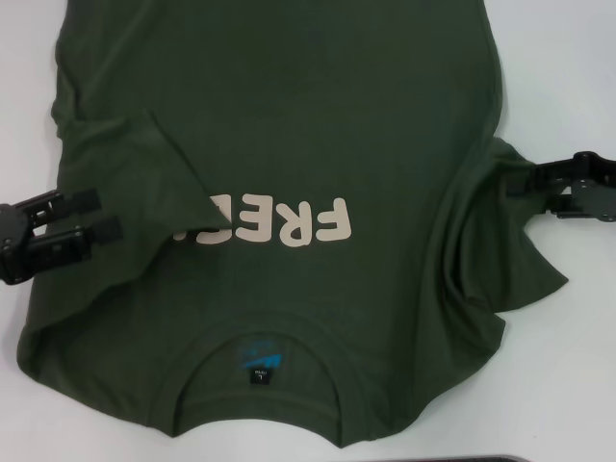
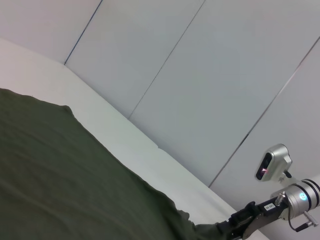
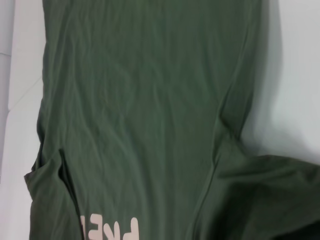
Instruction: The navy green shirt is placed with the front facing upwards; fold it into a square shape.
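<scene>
Shirt [image 1: 289,125] flat on the table [image 1: 568,77], collar nearest me, soft and limp so I'd grab sleeve hems; left gripper [image 1: 91,229] spread empty, right gripper [image 1: 527,180] just starting to close at right sleeve [image 1: 500,260].

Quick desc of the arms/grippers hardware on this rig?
Both grippers, left gripper and right gripper, are matte black with blocky linkage fingers. In the left wrist view the right arm's wrist is silver with a blue light, black cable loop and a grey camera module.
</scene>
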Tool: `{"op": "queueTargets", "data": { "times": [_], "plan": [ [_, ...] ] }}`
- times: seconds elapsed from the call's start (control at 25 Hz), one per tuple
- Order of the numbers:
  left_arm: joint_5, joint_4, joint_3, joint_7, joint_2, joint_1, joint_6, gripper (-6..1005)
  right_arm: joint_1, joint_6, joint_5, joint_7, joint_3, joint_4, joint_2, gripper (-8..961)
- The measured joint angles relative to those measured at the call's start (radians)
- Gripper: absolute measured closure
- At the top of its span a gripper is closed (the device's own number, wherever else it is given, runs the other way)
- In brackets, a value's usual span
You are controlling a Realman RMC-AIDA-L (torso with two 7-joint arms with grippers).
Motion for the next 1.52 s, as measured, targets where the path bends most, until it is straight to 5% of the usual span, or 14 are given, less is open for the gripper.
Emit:
{"op": "queueTargets", "data": {
  "times": [0.36, 0.88, 1.52],
  "plan": [
    [0.000, 0.000, 0.000, 0.000, -0.001, -0.004, 0.000, 157, -0.014, -0.006, -0.003, 0.000, -0.001, -0.003, -0.008, 594],
    [0.000, -0.001, 0.000, 0.000, -0.003, -0.006, 0.000, 158, -0.015, -0.012, -0.010, -0.003, -0.018, -0.008, -0.017, 949],
    [0.000, 0.000, -0.002, 0.000, -0.003, -0.006, 0.000, 158, -0.069, -0.108, -0.014, 0.077, 0.021, -0.176, -0.050, 950]
  ]
}}
